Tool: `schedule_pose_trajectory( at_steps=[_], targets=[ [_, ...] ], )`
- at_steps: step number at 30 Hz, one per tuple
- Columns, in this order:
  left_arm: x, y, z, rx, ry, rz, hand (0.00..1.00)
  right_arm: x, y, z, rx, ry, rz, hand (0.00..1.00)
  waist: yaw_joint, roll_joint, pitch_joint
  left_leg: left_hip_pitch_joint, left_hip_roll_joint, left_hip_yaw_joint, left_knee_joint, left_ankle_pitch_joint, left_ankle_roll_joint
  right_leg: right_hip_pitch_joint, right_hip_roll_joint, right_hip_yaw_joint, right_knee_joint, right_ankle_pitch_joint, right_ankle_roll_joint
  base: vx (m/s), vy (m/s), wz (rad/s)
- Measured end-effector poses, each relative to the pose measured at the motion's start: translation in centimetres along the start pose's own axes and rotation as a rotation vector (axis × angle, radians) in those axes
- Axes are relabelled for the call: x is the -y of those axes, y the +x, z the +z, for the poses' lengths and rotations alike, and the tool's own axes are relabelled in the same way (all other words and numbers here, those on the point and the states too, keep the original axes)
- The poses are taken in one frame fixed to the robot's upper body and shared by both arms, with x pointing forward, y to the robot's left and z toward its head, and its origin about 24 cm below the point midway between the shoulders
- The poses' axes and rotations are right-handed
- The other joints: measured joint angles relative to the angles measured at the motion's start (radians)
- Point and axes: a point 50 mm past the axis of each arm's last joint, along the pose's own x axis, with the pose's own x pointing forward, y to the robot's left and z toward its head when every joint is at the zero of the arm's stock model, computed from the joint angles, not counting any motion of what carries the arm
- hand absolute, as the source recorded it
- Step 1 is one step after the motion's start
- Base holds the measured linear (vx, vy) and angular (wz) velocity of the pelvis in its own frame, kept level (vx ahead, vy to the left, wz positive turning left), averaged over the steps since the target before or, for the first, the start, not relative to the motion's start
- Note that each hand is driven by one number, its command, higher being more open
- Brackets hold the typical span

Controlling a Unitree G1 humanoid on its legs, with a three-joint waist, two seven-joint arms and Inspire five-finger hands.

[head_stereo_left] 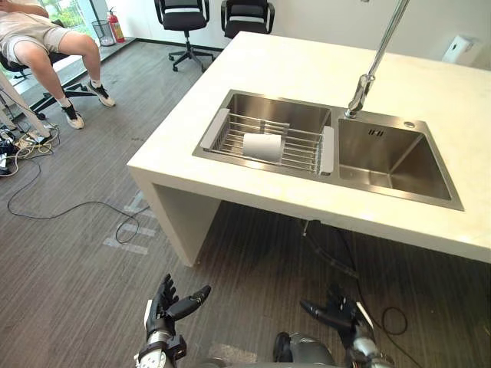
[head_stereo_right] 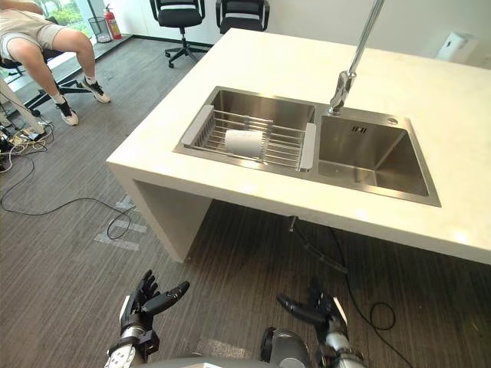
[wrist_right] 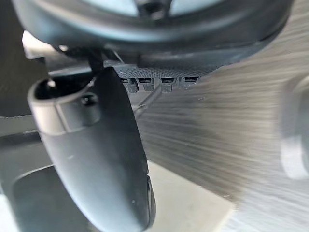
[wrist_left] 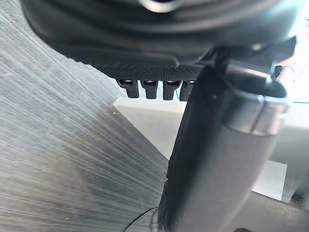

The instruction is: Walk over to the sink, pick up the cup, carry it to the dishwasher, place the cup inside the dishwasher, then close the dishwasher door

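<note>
A white cup [head_stereo_left: 263, 146] lies on its side in a wire rack [head_stereo_left: 230, 134] set across the left basin of a steel double sink [head_stereo_left: 383, 153]. The sink is sunk into a cream counter [head_stereo_left: 291, 69]. Both hands hang low over the floor, well short of the counter. My left hand [head_stereo_left: 165, 304] has straight, spread fingers and holds nothing. My right hand [head_stereo_left: 337, 313] is likewise open and empty, its thumb [wrist_right: 101, 159] standing out in the right wrist view. The cup [head_stereo_right: 244, 142] also shows in the right eye view.
A tall tap [head_stereo_left: 368, 77] rises behind the sink's divider. The counter overhangs a grey carpeted floor [head_stereo_left: 77, 261]. A seated person [head_stereo_left: 38, 38] is at the far left, with cables [head_stereo_left: 46, 207] on the floor. Two black office chairs [head_stereo_left: 184, 19] stand behind the counter.
</note>
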Motion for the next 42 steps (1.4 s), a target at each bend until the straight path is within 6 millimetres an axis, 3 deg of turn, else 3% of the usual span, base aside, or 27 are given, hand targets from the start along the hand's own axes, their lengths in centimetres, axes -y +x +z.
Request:
schedule_pose_trajectory(
  at_steps=[1, 3, 4, 6, 9, 10, 11, 12, 13, 14, 16, 20, 25, 26, 29, 31, 35, 37, 42],
  targets=[
    [0.1, 0.1, 0.4, 0.022, -0.003, 0.007, 1.00, 0.1, -0.1, 0.1, 0.002, -0.003, -0.002, 1.00, -0.001, 0.000, 0.000, -0.035, 0.012, -0.001, 0.087, 0.038, -0.003, 0.025, 0.000, -0.014, -0.012, -0.013, 0.000, 0.26, -0.142, 0.44],
    [0.3, 0.3, 2.2, 0.110, -0.007, 0.034, 1.00, 0.6, -0.3, 0.1, -0.008, -0.010, -0.009, 1.00, 0.002, -0.001, 0.004, -0.158, 0.051, 0.016, 0.321, 0.183, -0.007, 0.108, 0.003, -0.038, -0.087, -0.027, 0.003, 0.26, -0.097, 0.37],
    [0.3, 0.3, 2.9, 0.144, 0.002, 0.038, 1.00, 0.7, -0.4, 0.0, -0.013, -0.007, -0.015, 1.00, 0.004, -0.001, 0.005, -0.182, 0.066, 0.025, 0.349, 0.168, -0.004, 0.126, 0.003, -0.043, -0.103, -0.027, 0.003, 0.22, -0.052, 0.27],
    [0.5, 0.4, 6.7, 0.308, 0.019, 0.043, 1.00, 1.2, -0.9, -0.5, -0.037, -0.005, -0.030, 1.00, 0.019, -0.004, 0.014, -0.243, 0.095, 0.057, 0.306, 0.080, -0.006, 0.186, -0.005, -0.051, -0.166, -0.029, 0.003, 0.21, -0.021, 0.18],
    [1.3, -0.6, 11.7, 0.529, -0.019, 0.005, 1.00, 1.7, -1.5, -0.9, -0.062, -0.016, -0.046, 1.00, 0.031, -0.011, 0.032, -0.317, 0.056, 0.065, 0.178, 0.054, -0.014, 0.251, -0.055, -0.055, -0.202, -0.046, 0.035, 0.23, 0.109, 0.14],
    [1.9, -1.7, 13.8, 0.637, -0.039, -0.026, 1.00, 2.2, -1.9, -1.0, -0.073, -0.033, -0.065, 1.00, 0.042, -0.004, 0.034, -0.358, 0.033, 0.060, 0.095, 0.058, -0.017, 0.271, -0.085, -0.042, -0.192, -0.065, 0.066, 0.23, 0.202, -0.12],
    [2.1, -2.2, 14.6, 0.678, -0.047, -0.038, 1.00, 2.5, -2.0, -0.9, -0.078, -0.045, -0.070, 1.00, 0.048, 0.007, 0.034, -0.363, 0.025, 0.058, 0.045, 0.076, -0.017, 0.273, -0.091, -0.032, -0.180, -0.076, 0.084, 0.25, 0.265, -0.36],
    [2.3, -3.0, 15.5, 0.735, -0.060, -0.054, 1.00, 3.0, -2.4, -0.9, -0.083, -0.069, -0.081, 1.00, 0.063, 0.041, 0.021, -0.359, 0.026, 0.045, -0.069, 0.156, -0.016, 0.271, -0.085, -0.008, -0.155, -0.096, 0.114, 0.27, 0.300, -0.50],
    [2.3, -4.1, 16.8, 0.821, -0.052, -0.062, 1.00, 3.1, -2.5, -1.1, -0.100, -0.078, -0.090, 1.00, 0.075, 0.060, 0.012, -0.360, 0.017, 0.030, -0.083, 0.226, -0.007, 0.268, -0.096, 0.041, -0.105, -0.137, 0.142, 0.28, 0.306, -0.41],
    [2.2, -4.2, 17.0, 0.833, -0.049, -0.063, 1.00, 3.0, -2.5, -1.2, -0.104, -0.074, -0.091, 1.00, 0.073, 0.059, 0.005, -0.356, 0.006, 0.030, -0.089, 0.216, -0.005, 0.264, -0.103, 0.061, -0.104, -0.140, 0.137, 0.30, 0.256, -0.12],
    [2.3, -5.4, 19.0, 0.940, -0.027, -0.073, 1.00, 2.1, -1.8, -1.2, -0.095, -0.061, -0.081, 1.00, 0.062, 0.027, 0.009, -0.365, -0.045, 0.053, -0.074, 0.175, 0.030, 0.256, -0.139, 0.136, -0.109, -0.148, 0.139, 0.33, 0.214, 0.06],
    [2.7, -6.3, 19.9, 0.983, -0.011, -0.104, 1.00, 1.2, -1.3, -1.1, -0.085, -0.048, -0.065, 1.00, 0.075, 0.001, 0.014, -0.342, -0.042, 0.066, -0.022, 0.098, 0.036, 0.283, -0.146, 0.144, -0.098, -0.126, 0.162, 0.20, 0.089, -0.13],
    [3.2, -6.9, 20.1, 0.974, 0.048, -0.170, 1.00, 0.4, -1.5, -2.3, -0.121, -0.029, -0.055, 1.00, 0.073, -0.025, -0.003, -0.236, -0.032, 0.093, -0.079, 0.061, 0.040, 0.164, -0.196, 0.135, 0.210, -0.026, 0.131, 0.20, 0.035, -0.17],
    [3.3, -6.8, 20.1, 0.971, 0.051, -0.175, 1.00, 0.4, -1.7, -2.6, -0.135, -0.023, -0.056, 1.00, 0.064, -0.022, -0.006, -0.225, -0.028, 0.094, -0.095, 0.063, 0.037, 0.161, -0.193, 0.128, 0.209, -0.043, 0.126, 0.20, -0.015, -0.04],
    [3.7, -6.7, 20.2, 0.970, 0.045, -0.193, 1.00, 0.0, -2.0, -3.5, -0.165, -0.004, -0.044, 1.00, 0.060, -0.026, -0.013, -0.187, 0.007, 0.099, -0.149, 0.078, 0.013, 0.107, -0.155, 0.080, 0.114, -0.083, 0.112, 0.16, -0.100, -0.09],
    [4.0, -5.9, 19.5, 0.929, 0.055, -0.214, 1.00, 0.3, -2.3, -3.8, -0.182, -0.005, -0.047, 1.00, 0.052, -0.045, -0.029, -0.189, 0.011, 0.089, -0.141, 0.081, 0.005, 0.110, -0.126, 0.058, -0.057, -0.024, 0.119, 0.16, -0.215, 0.00],
    [5.3, -5.4, 18.1, 0.863, 0.083, -0.288, 1.00, 0.8, -2.4, -3.8, -0.195, -0.015, -0.068, 1.00, 0.051, -0.014, -0.050, -0.170, 0.054, 0.083, -0.183, 0.098, -0.023, 0.170, -0.058, 0.050, -0.179, -0.012, 0.111, 0.11, -0.165, -0.13],
    [6.3, -5.5, 17.7, 0.858, 0.133, -0.340, 1.00, 1.1, -2.6, -3.9, -0.203, -0.016, -0.085, 1.00, 0.050, -0.013, -0.064, -0.143, 0.064, 0.084, -0.231, 0.117, -0.045, 0.178, -0.039, 0.058, -0.204, -0.005, 0.100, 0.05, -0.121, -0.17],
    [7.5, -5.5, 17.8, 0.884, 0.237, -0.389, 1.00, 1.7, -2.9, -4.0, -0.205, -0.007, -0.118, 1.00, 0.045, -0.007, -0.076, -0.121, 0.063, 0.088, -0.292, 0.142, -0.063, 0.187, -0.025, 0.069, -0.258, 0.027, 0.096, 0.00, -0.028, -0.11]
  ],
)
